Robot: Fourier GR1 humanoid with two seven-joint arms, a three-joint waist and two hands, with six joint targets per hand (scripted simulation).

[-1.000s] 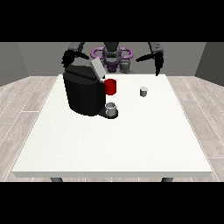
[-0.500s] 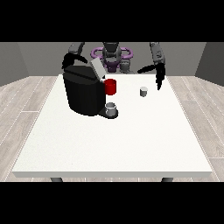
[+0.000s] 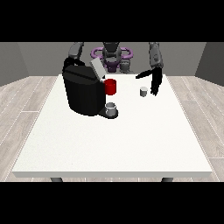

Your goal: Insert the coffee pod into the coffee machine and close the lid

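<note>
Fingers of the hand at the view's right (image 3: 154, 85) hang straight down and hold nothing, just beside the small grey coffee pod (image 3: 143, 91) standing on the white table (image 3: 109, 144). Pickup looks like the step in hand: closing on the pod, then carrying it to the black coffee machine (image 3: 84, 89), whose lid (image 3: 97, 68) stands raised. Its forearm slopes down from the shoulder.

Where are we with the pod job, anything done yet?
Nothing is finished. The machine has its lid up, which suits loading. The pod stands on the table, untouched. The hand at the view's right hangs just beside it, fingers pointing down, not holding it. The other hand is not clearly seen behind the machine. Left: grasp the pod, insert it, close the lid.
</note>
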